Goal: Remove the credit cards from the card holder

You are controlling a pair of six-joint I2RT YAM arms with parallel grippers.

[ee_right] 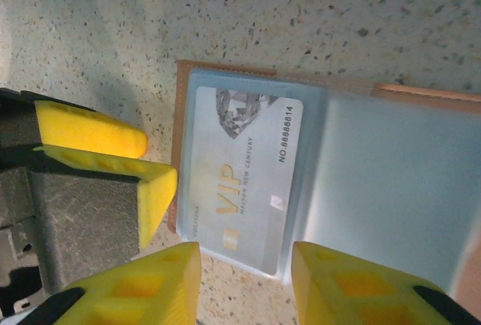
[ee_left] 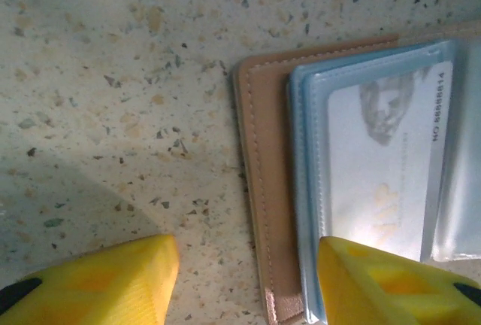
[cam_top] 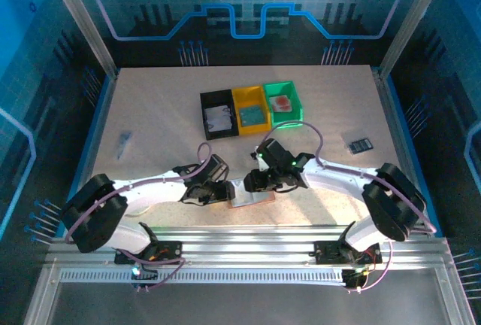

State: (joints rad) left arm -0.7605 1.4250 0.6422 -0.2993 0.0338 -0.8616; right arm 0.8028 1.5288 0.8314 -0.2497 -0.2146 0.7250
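Note:
The card holder (cam_top: 250, 198) lies open on the table between my two grippers, its tan leather edge (ee_left: 264, 189) framing pale blue-green clear pockets (ee_right: 376, 182). A pale credit card (ee_right: 240, 167) marked VIP sits inside the left pocket; the same card (ee_left: 376, 167) shows in the left wrist view. My left gripper (ee_left: 248, 280) is open, one finger over bare table, the other finger (ee_left: 391, 287) over the pockets' edge. My right gripper (ee_right: 244, 280) is open, its fingertips on either side of the card pocket's near end. The left gripper's yellow fingers (ee_right: 154, 189) stand at the holder's left edge.
Black (cam_top: 204, 104), yellow (cam_top: 250, 93) and green (cam_top: 294, 96) bins stand in a row behind the holder; the green one holds a reddish card (cam_top: 282, 103), the black one pale pieces. A small dark object (cam_top: 359, 144) lies at the right, a bluish one (cam_top: 124, 144) at the left.

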